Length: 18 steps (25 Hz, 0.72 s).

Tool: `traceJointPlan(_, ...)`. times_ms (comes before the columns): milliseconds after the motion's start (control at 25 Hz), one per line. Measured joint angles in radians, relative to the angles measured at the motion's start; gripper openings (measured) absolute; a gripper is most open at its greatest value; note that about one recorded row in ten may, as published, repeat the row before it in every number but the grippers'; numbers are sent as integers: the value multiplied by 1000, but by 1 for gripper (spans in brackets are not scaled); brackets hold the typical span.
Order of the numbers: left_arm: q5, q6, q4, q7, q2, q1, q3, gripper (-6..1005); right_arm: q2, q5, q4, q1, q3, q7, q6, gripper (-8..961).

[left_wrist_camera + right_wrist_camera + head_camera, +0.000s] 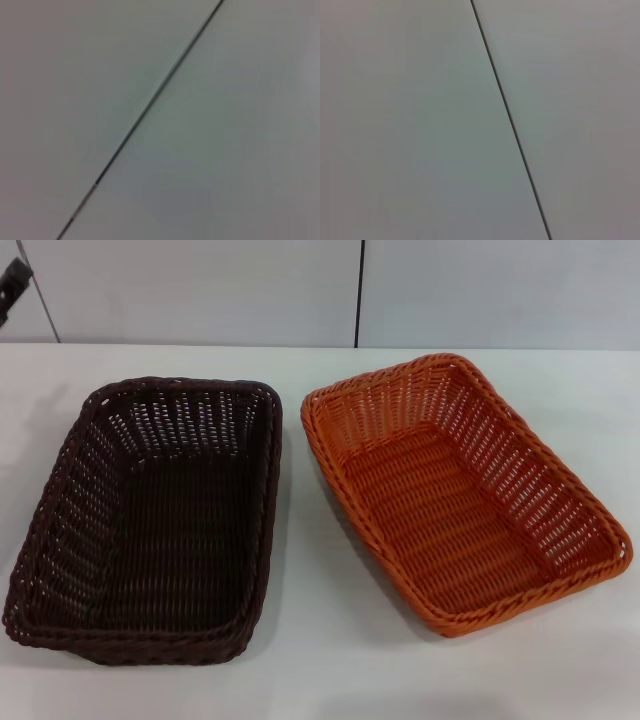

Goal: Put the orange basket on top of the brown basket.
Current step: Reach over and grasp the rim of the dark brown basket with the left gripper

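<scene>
Neither gripper shows in any view, so I cannot tell how they stand or whether they hold anything; only a dark bit of hardware (12,282) pokes in at the upper left corner of the head view, and both wrist views show nothing but a pale panelled wall with a dark seam (150,102).

By the look of things the task has not begun. The orange basket (462,495) sits on the table (320,660) in the right half of the head view, turned at a slant, its near corner toward the lower right. The brown basket (150,525) sits in the left half, just beside it with a narrow strip of table between; they do not touch. All the work is left: grasping the orange basket, lifting it and setting it on the brown one.

Both baskets are empty, with bare woven floors.
</scene>
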State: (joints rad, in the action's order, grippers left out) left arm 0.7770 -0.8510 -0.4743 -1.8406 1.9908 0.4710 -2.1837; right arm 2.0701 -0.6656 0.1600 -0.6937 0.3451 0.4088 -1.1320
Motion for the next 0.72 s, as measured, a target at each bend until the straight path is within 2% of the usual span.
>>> traceJointPlan(40, 32, 18, -19, 59, -18, 0, 20, 825, 0, 0, 0, 4, 2, 0, 0, 782)
traceJointPlan(80, 32, 18, -19, 59, -18, 0, 20, 825, 0, 0, 1, 12, 4, 0, 0, 782)
traceJointPlan(120, 152, 52, -76, 279, -90, 3, 94, 825, 0, 0, 1, 12, 4, 0, 0, 782)
traceJointPlan(200, 152, 52, -76, 279, -90, 3, 94, 824, -1, 0, 2, 22, 5, 0, 2, 781)
traceJointPlan(240, 294, 41, -115, 513, -165, 13, 151, 824, -2, 0, 2, 26, 5, 0, 4, 781)
traceJointPlan(280, 462, -7, -159, 709, -227, 24, 180, 824, -3, -1, 3, 30, 5, 1, 6, 781)
traceJointPlan(400, 462, -7, -159, 709, -227, 24, 180, 823, -6, -5, 11, 42, 5, 1, 11, 781)
traceJointPlan(440, 776, -150, -275, 1006, -294, 43, 178, 823, -8, -6, 14, 46, 5, 1, 11, 780)
traceJointPlan(480, 932, -228, -351, 1121, -304, 50, 162, 823, -13, -6, 18, 52, 6, 1, 12, 780)
traceJointPlan(520, 932, -228, -351, 1121, -304, 50, 162, 823, -13, -6, 18, 52, 6, 1, 12, 780)
traceJointPlan(560, 1044, -286, -412, 1200, -308, 56, 144, 823, -16, -7, 18, 55, 6, 1, 12, 780)
traceJointPlan(600, 1044, -286, -412, 1200, -308, 56, 144, 822, -19, -7, 18, 56, 6, 1, 12, 780)
traceJointPlan(640, 1241, -412, -512, 1319, -300, 73, 95, 822, -21, -7, 18, 58, 7, 0, 12, 779)
traceJointPlan(680, 1241, -412, -512, 1319, -300, 73, 95, 822, -25, -7, 16, 60, 7, 0, 12, 779)
traceJointPlan(720, 1338, -487, -564, 1359, -284, 87, 61, 822, -25, -7, 16, 60, 7, 0, 12, 779)
